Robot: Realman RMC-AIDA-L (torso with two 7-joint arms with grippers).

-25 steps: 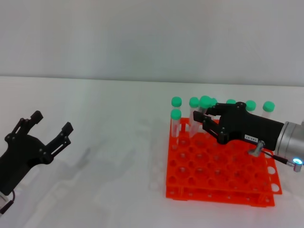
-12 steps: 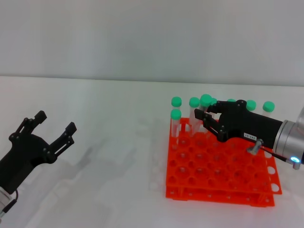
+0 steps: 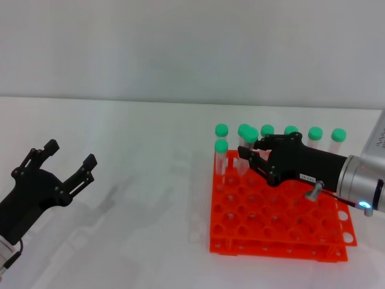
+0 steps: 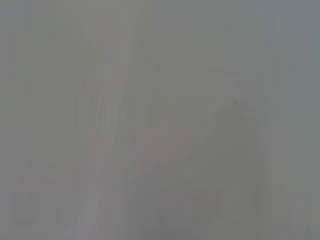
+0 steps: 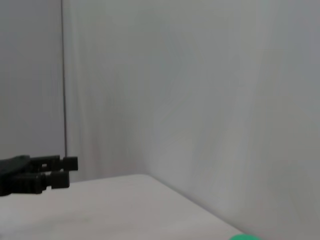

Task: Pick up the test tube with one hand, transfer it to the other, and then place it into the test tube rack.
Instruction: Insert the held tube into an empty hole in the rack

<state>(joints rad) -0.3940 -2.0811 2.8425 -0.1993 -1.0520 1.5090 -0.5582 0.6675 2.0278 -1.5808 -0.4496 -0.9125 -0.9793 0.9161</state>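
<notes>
The orange-red test tube rack [image 3: 278,224] sits on the white table at the right. My right gripper [image 3: 249,154], black with a white label, hovers over the rack's far left part. It is shut on the test tube [image 3: 251,136], whose green cap stands just above the fingers and whose clear body is mostly hidden behind them. The same green cap [image 5: 245,237] peeks in at the edge of the right wrist view. My left gripper [image 3: 71,153] hangs open and empty at the far left, well away from the rack; it also shows far off as the left gripper [image 5: 40,175] in the right wrist view.
Several other green-capped tubes [image 3: 315,133] stand upright along the rack's back row, and one more tube [image 3: 221,147] stands at its left edge. Bare white table [image 3: 150,198] lies between the two arms. The left wrist view shows only grey.
My right gripper has carried the tube to the left and slightly down over the rack. The left gripper rose a little, then held still.
</notes>
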